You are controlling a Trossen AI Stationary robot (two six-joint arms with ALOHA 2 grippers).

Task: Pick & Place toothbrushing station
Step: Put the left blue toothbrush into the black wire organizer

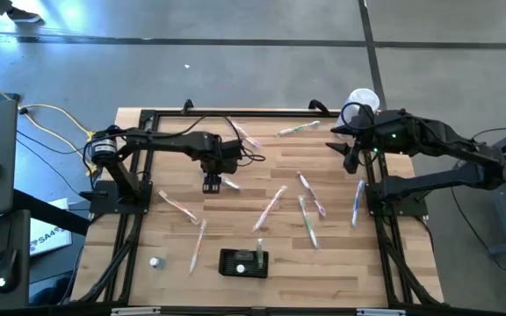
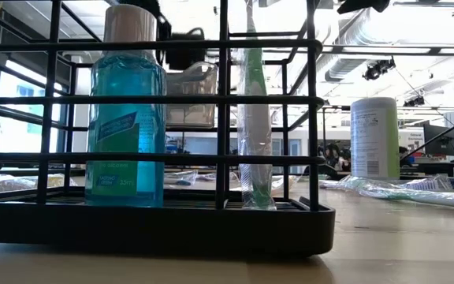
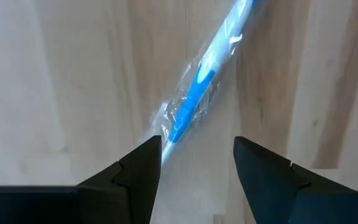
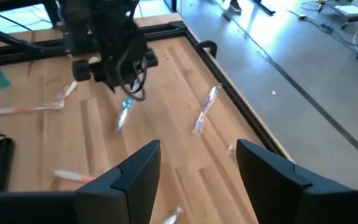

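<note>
- High view shows you the toothbrushing station (image 1: 242,262), a low black holder, at the 6 o'clock edge of the bench (image 1: 341,263), upright with a toothbrush standing in it.
- Your left hand (image 1: 211,185) hangs near bench centre, toward 11 o'clock from the station and well apart from it, fingers released and empty.
- Left wrist view puts a wrapped blue toothbrush (image 3: 194,106) on the wood just beyond those parted fingers (image 3: 138,168).
- Your right hand (image 1: 351,158) waits at the 2 o'clock corner, released, beside the white container (image 1: 364,99).
- Low view: a blue mouthwash bottle (image 2: 126,118) stands inside the station.
</note>
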